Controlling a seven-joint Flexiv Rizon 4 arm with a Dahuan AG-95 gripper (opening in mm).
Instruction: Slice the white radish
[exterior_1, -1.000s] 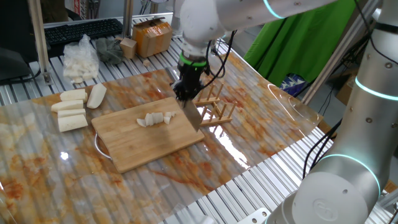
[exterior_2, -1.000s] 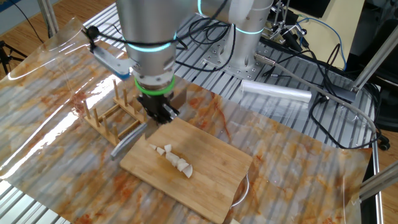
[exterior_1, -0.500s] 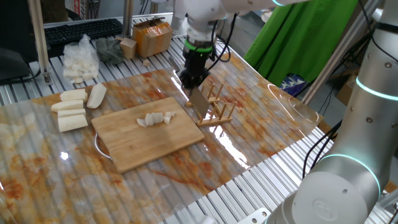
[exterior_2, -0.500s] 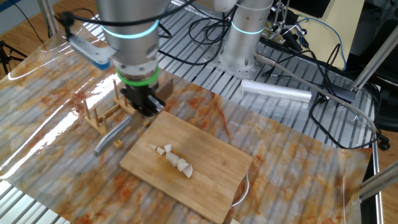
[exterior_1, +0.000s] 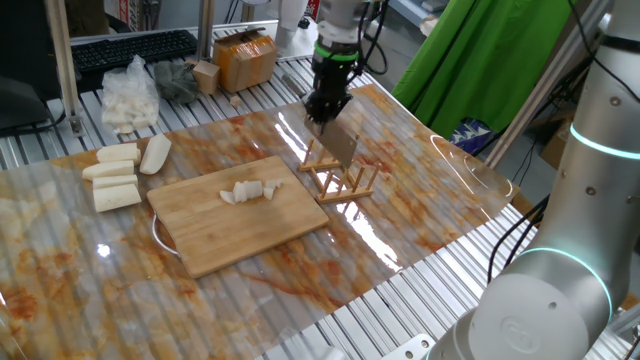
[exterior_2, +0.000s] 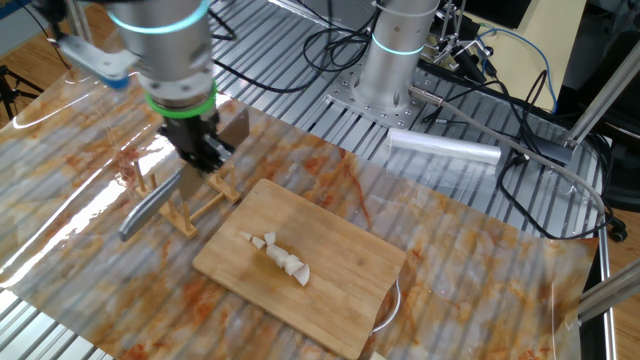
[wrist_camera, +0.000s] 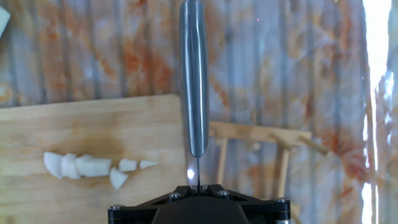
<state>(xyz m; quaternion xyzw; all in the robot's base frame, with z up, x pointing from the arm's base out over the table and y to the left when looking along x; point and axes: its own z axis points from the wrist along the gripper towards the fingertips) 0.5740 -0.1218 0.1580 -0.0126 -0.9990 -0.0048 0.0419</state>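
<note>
The white radish lies as a short row of small cream-white slices (exterior_1: 250, 191) (exterior_2: 278, 256) (wrist_camera: 93, 167) in the middle of the wooden cutting board (exterior_1: 240, 235) (exterior_2: 345, 275) (wrist_camera: 93, 121). My gripper (exterior_1: 323, 112) (exterior_2: 203, 160) (wrist_camera: 198, 185) is shut on a knife (exterior_1: 342, 148) (exterior_2: 148, 203) (wrist_camera: 194, 74). It hangs off the board, above a small wooden rack (exterior_1: 350, 183) (exterior_2: 195, 212) (wrist_camera: 261, 134) beside the board's edge. In the hand view the grey handle points away from the camera. The knife touches no slice.
Several thick cream-white chunks (exterior_1: 115, 175) lie left of the board, with a plastic bag of white pieces (exterior_1: 130, 95), a cardboard box (exterior_1: 245, 60) and a keyboard (exterior_1: 130, 48) behind. A silver roll (exterior_2: 445, 150) and cables lie near the arm's base (exterior_2: 395, 60).
The gripper has carried the knife away from the cutting board's edge, and it now hangs over the wooden rack. The slices have not moved.
</note>
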